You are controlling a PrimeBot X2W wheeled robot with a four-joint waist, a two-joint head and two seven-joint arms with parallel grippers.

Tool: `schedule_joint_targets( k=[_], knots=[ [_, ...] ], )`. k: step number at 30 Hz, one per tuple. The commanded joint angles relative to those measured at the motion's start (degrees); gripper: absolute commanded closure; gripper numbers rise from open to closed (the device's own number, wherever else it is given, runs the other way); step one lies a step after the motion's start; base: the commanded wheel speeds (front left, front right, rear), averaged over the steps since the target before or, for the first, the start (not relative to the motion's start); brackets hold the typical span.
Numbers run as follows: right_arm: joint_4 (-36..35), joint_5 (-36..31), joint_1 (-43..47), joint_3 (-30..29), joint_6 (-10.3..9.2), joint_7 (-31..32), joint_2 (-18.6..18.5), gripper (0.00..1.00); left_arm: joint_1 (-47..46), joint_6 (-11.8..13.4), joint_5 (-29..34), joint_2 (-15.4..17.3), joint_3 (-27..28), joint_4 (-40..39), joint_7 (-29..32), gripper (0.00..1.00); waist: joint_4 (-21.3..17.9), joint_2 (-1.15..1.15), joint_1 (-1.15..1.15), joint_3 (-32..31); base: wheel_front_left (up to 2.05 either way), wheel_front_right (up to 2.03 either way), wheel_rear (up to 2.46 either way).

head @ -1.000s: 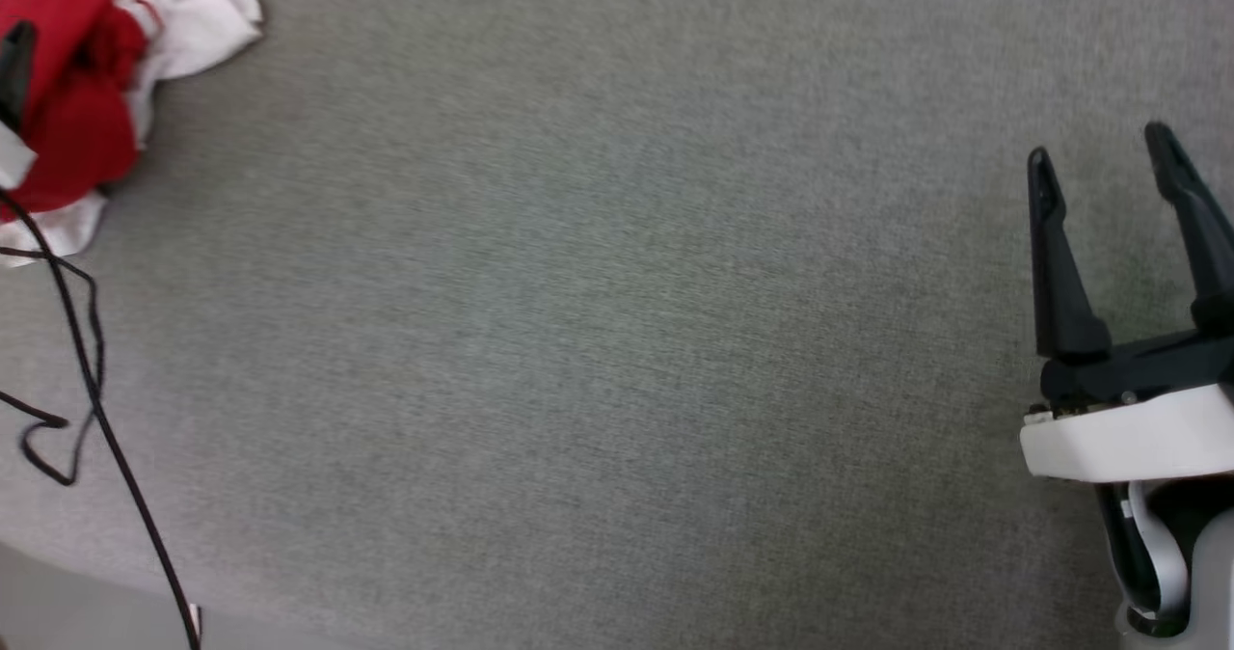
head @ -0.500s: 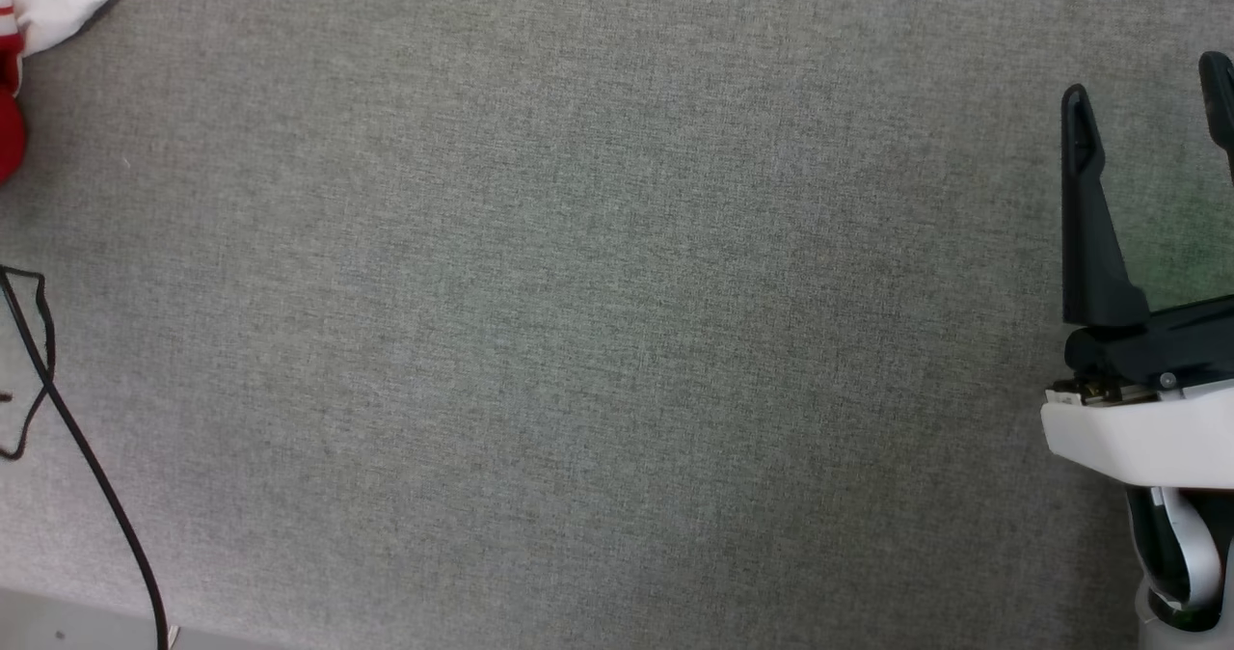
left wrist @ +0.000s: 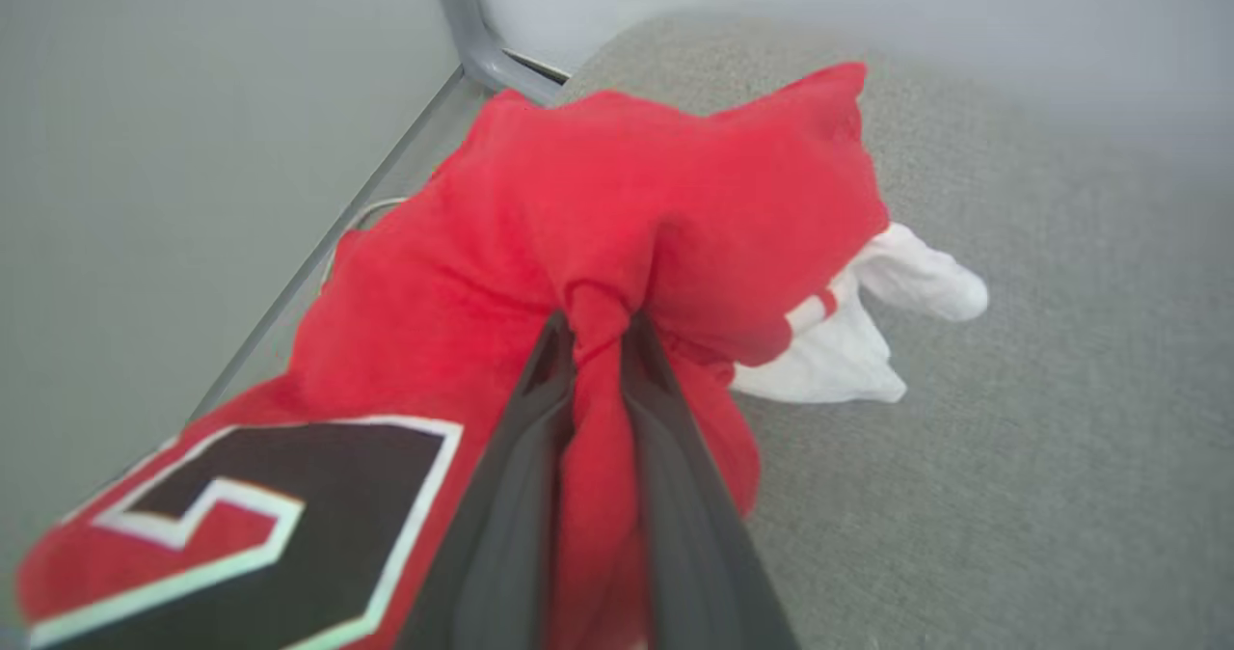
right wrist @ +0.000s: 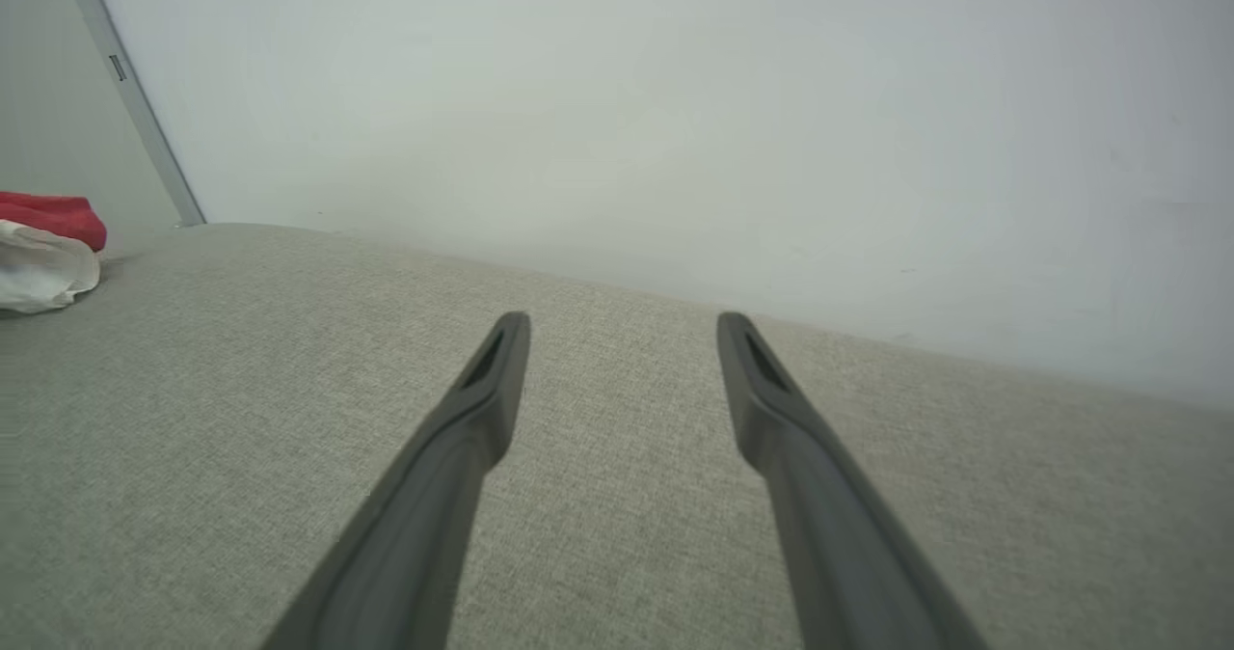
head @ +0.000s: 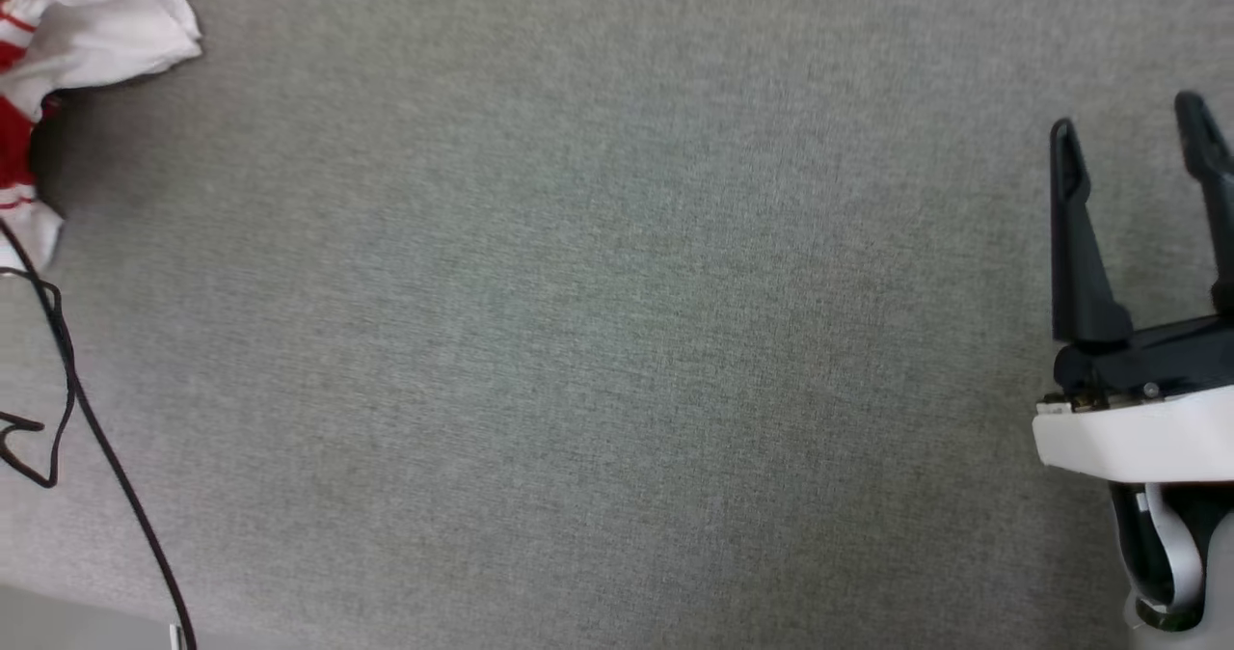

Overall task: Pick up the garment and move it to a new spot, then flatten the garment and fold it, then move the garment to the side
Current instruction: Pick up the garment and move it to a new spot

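Two fingers of the left end effector (left wrist: 598,327) pinch a red fold of the garment (left wrist: 627,197), bunched at the desk's (head: 578,341) far left beside the wall, with no clear long axis. Its white sleeve (left wrist: 906,284) points toward open desk. Well apart, the right end effector (head: 1128,124) hovers spread wide, with bare grey cloth between.

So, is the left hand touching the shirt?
Touching: left wrist view shows the left hand closed on a bunched fold of the shirt.
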Motion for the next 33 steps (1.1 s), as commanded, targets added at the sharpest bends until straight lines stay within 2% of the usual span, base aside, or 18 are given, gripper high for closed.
schedule_joint_targets(
  k=[1, 5, 10, 16, 26, 33],
  knots=[
    [0.4, 0.3, 0.9, -0.2, -0.02, -0.3, 0.2, 0.0, 0.8, 0.1, 0.8, -0.2, -0.5, -0.7, -1.3, 1.0, 0.4, 0.0, 0.0, -3.6, 0.0, 0.0, 0.0],
    [2.5, 1.4, 2.6, -0.5, -0.02, -1.5, 0.4, 0.0, 1.8, 0.6, 2.6, -1.5, -1.7, -2.6, -6.4, 1.0, 0.2, 0.0, 0.0, -8.7, 0.0, 0.0, 0.0],
    [5.1, 4.1, 5.6, -1.3, -0.03, -2.6, 0.5, 0.0, 4.1, 0.1, 4.2, -2.7, -3.0, -5.6, -12.1, 1.0, -0.8, 0.0, 0.0, -15.0, 0.0, 0.0, 0.0],
    [7.3, 7.1, 8.7, -2.3, -0.02, -3.6, 0.5, 0.0, 8.1, 0.4, 4.6, -5.8, -4.7, -11.6, -15.1, 1.0, -3.2, 0.0, 0.0, -20.2, 0.0, 0.0, 0.0],
    [10.2, 10.3, 11.9, -1.7, -0.02, -5.0, 0.5, 0.0, 19.7, 2.3, 4.2, -10.2, -7.6, -28.7, -13.5, 1.0, -11.0, 0.0, 0.0, -24.9, 0.0, 0.0, 0.0],
    [11.4, 11.6, 12.7, -2.1, -0.02, -5.6, 0.5, 0.0, 26.7, 2.4, 4.3, -15.5, -14.0, -39.2, -11.2, 1.0, -17.0, 0.0, 0.0, -25.4, 0.0, 0.0, 0.0]
  ],
)
